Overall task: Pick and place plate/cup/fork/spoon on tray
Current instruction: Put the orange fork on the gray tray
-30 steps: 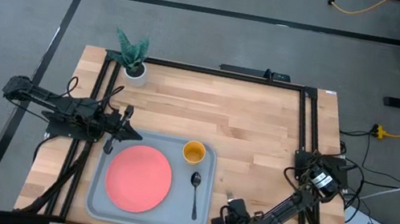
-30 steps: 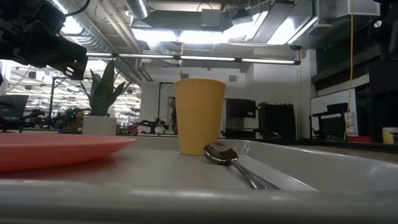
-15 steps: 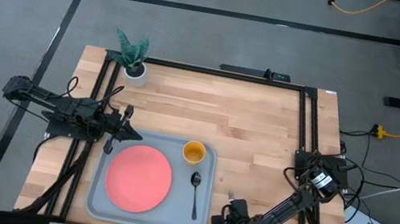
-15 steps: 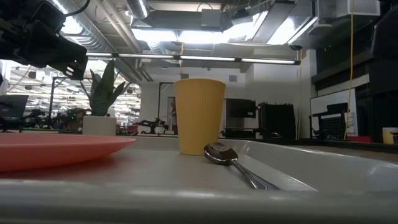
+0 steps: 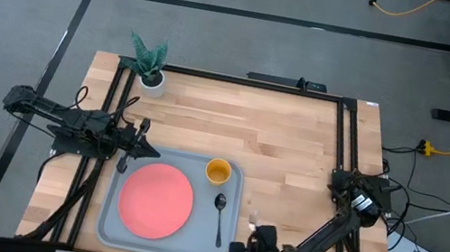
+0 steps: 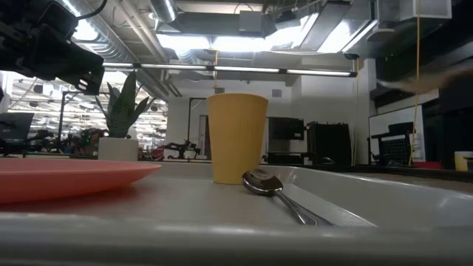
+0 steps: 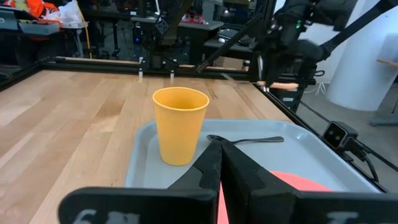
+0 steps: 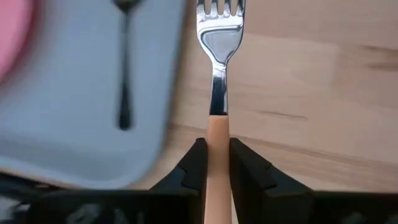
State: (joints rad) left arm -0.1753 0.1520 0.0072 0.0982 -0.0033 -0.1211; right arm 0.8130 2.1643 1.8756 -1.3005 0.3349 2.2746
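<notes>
With the right gripper (image 8: 216,163) clamped on the fork (image 8: 218,68) beside the tray (image 5: 227,236), carrying it over the rim looks next.

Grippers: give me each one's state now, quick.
Left gripper: shut, holding nothing, at the tray's left edge.
Right gripper: shut on the fork.

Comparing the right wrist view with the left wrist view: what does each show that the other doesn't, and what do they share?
Only the right wrist view shows the fork up close, its orange handle clamped in the right gripper, tines over bare wood beside the tray. Only the left wrist view shows the cup standing in the tray, with the left gripper shut and empty. Both show the spoon lying in the tray and an edge of the plate.
</notes>
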